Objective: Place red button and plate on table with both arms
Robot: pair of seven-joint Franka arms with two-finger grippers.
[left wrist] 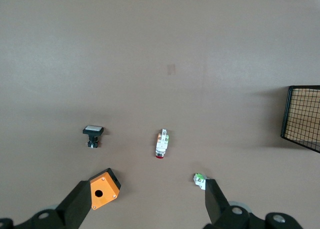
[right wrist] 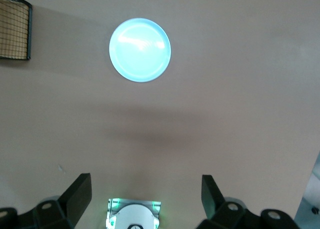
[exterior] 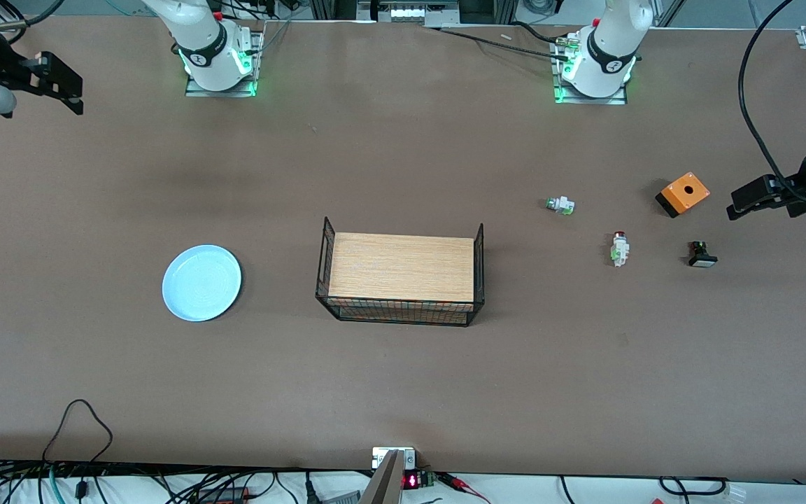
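Note:
The light-blue plate point(exterior: 201, 283) lies flat on the brown table point(exterior: 403, 392) toward the right arm's end; it also shows in the right wrist view point(right wrist: 140, 50). The red button point(exterior: 619, 248) lies on its side on the table toward the left arm's end, and shows in the left wrist view point(left wrist: 161, 145). My left gripper point(exterior: 742, 199) is open and empty, up in the air at the table's end, over the spot beside the orange box point(left wrist: 146, 189). My right gripper point(exterior: 80, 94) is open and empty, raised over the table's corner near its own base point(right wrist: 145, 181).
A wooden-topped black wire rack point(exterior: 400, 276) stands mid-table between plate and button. Near the button lie a white-green part point(exterior: 560, 204), an orange box with a hole point(exterior: 683, 194) and a black part with a white square cap point(exterior: 702, 255).

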